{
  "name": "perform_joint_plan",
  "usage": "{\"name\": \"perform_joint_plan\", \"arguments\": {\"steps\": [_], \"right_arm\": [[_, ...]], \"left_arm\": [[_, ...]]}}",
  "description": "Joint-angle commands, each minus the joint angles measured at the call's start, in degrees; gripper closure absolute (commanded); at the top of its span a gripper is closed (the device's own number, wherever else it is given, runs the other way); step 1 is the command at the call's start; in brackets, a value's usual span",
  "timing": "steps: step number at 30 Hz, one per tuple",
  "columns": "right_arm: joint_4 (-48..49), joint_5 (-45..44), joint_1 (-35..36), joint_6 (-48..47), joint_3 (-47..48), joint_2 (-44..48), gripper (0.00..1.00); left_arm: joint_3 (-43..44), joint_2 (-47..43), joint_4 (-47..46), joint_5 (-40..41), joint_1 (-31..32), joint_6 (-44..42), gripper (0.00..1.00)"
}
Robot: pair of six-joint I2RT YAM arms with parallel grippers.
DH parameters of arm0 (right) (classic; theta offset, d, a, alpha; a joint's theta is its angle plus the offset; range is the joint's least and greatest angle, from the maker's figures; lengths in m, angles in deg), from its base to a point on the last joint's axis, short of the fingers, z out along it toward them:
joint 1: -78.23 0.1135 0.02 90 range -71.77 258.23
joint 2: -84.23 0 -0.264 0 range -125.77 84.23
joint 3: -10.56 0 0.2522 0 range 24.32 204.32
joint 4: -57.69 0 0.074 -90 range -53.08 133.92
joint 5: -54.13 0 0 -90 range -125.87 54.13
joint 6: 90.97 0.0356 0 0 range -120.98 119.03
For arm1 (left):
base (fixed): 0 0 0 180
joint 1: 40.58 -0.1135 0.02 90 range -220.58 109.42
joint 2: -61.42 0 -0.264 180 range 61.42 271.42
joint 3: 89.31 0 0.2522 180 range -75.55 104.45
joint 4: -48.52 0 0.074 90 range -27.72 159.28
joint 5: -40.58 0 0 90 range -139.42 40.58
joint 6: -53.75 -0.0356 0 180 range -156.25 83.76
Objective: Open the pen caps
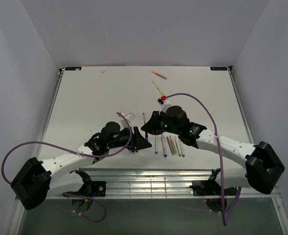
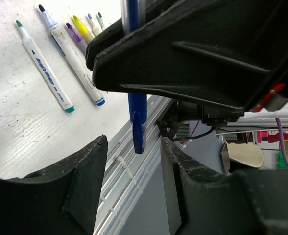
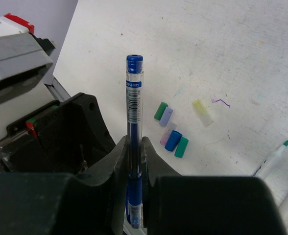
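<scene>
Near the front edge of the tabletop (image 1: 105, 93), right jaws clenched on one blue pen (image 3: 133, 110), gripped partway along the barrel, blue end plug standing clear. Clipped blue cap (image 2: 138, 132) on the pen's other end, poking between the left jaws. Left jaws released, with a gap either side of that cap and no contact.

Beside them, one row of six uncapped markers (image 2: 45, 63) lying side by side. Farther back, two more lying apart: one orange-pink pen (image 1: 159, 74), one yellow pen (image 1: 158, 88).

Five loose caps countable on the tabletop: green cap (image 3: 160, 110), lavender cap (image 3: 167, 116), dark blue cap (image 3: 173, 140), teal cap (image 3: 181, 147), pale yellow cap (image 3: 199, 105). Paler bits among them too faint to count.
</scene>
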Motion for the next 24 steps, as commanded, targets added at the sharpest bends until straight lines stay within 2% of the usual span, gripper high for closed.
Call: {"name": "perform_joint_plan", "arguments": {"steps": [1,7,15,23,24], "right_arm": [[4.2,0.9,-0.1,1.2,1.4,-0.4,0.92],[5.5,1.5,-0.1,1.8,0.1,0.3,0.92],[6.1,1.5,-0.1,2.4,-1.5,1.1,0.92],[6.5,0.7,-0.1,2.6,-2.3,1.4,0.92],[6.5,0.5,-0.1,2.6,-2.3,1.7,0.92]], "left_arm": [[2.2,1.1,-1.8,0.6,1.0,0.2,0.44],[2.2,1.4,-2.0,1.4,1.2,0.3,0.53],[3.4,2.5,-2.0,2.2,1.2,0.9,0.59],[4.3,3.1,-2.0,1.3,1.2,1.2,0.82],[4.1,2.7,-2.0,1.1,1.2,1.3,0.87]]}}
